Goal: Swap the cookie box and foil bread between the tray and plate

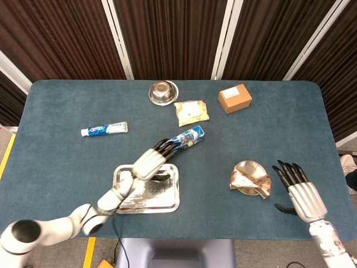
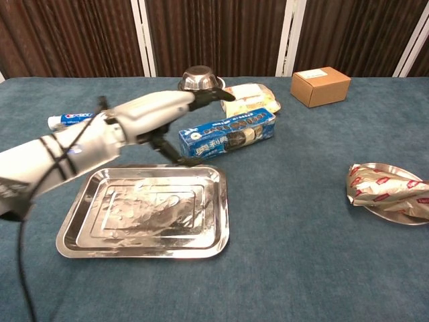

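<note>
Cookie box (image 2: 227, 135): on table beyond tray (image 2: 87, 236), outside it. Left hand (image 1: 149, 161): released, fingers spread, above tray's far edge. Foil bread (image 1: 251, 181): on plate (image 1: 249, 166), right of tray. Right hand (image 1: 298, 192): released, beside plate.

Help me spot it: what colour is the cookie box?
Blue cookie box, clearest in chest view.

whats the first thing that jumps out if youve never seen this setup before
The left hand stretches open over the far edge of the empty steel tray, just short of the blue cookie box lying on the table beyond it. Far right, crinkled foil bread fills a small metal plate, with the right hand open beside it.
</note>
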Robot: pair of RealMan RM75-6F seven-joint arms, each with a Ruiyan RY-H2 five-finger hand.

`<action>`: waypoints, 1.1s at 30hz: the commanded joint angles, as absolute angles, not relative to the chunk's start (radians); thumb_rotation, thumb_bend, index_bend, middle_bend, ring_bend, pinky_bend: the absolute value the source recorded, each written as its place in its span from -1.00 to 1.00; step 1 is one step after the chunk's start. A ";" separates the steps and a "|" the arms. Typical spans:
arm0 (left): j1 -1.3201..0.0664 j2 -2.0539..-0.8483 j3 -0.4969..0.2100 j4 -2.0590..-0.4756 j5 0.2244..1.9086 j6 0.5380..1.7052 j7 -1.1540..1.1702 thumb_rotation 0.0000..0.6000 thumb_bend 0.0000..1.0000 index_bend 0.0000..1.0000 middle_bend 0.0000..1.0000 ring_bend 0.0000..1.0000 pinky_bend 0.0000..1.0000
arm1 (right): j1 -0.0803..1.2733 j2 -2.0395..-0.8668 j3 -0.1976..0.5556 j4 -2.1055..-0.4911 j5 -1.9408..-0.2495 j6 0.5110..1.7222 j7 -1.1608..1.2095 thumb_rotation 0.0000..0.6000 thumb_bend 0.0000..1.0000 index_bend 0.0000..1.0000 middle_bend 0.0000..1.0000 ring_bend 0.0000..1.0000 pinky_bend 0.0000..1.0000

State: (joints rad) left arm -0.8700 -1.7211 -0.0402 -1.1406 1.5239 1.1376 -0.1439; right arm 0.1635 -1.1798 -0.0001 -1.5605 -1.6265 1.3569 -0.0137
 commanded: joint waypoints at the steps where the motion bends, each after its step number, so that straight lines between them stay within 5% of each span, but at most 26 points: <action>1: -0.660 -1.526 0.064 -1.345 1.494 1.288 -0.010 1.00 -0.42 -1.00 -1.00 -1.00 -1.00 | 0.261 -1.211 0.039 -1.588 -1.513 1.162 -0.109 1.00 -0.66 -0.88 -1.00 -1.00 -0.89; 6: -0.606 -1.475 0.074 -1.356 1.469 1.285 -0.030 1.00 -0.42 -1.00 -1.00 -1.00 -1.00 | 0.308 -1.254 0.069 -1.572 -1.404 1.070 -0.163 1.00 -0.59 -0.52 -0.78 -0.98 -0.59; 9: -0.592 -1.462 0.069 -1.352 1.471 1.284 -0.042 1.00 -0.41 -1.00 -1.00 -1.00 -1.00 | 0.317 -1.285 0.078 -1.547 -1.372 1.064 -0.183 1.00 -0.43 -0.16 -0.50 -0.74 -0.34; 15: -0.571 -1.452 0.054 -1.335 1.479 1.278 -0.061 1.00 -0.39 -1.00 -1.00 -1.00 -1.00 | 0.354 -1.336 0.091 -1.495 -1.309 1.016 -0.225 1.00 -0.39 0.05 -0.36 -0.59 -0.24; 23: -0.553 -1.451 0.031 -1.316 1.474 1.256 -0.074 1.00 -0.38 -1.00 -1.00 -1.00 -1.00 | 0.374 -1.376 0.096 -1.458 -1.266 1.007 -0.257 1.00 -0.22 0.61 0.09 -0.02 0.18; 33: -0.536 -1.447 0.004 -1.309 1.474 1.250 -0.064 1.00 -0.37 -1.00 -1.00 -1.00 -1.00 | 0.350 -1.320 0.091 -1.578 -1.377 1.143 -0.212 1.00 -0.04 0.82 0.25 0.16 0.30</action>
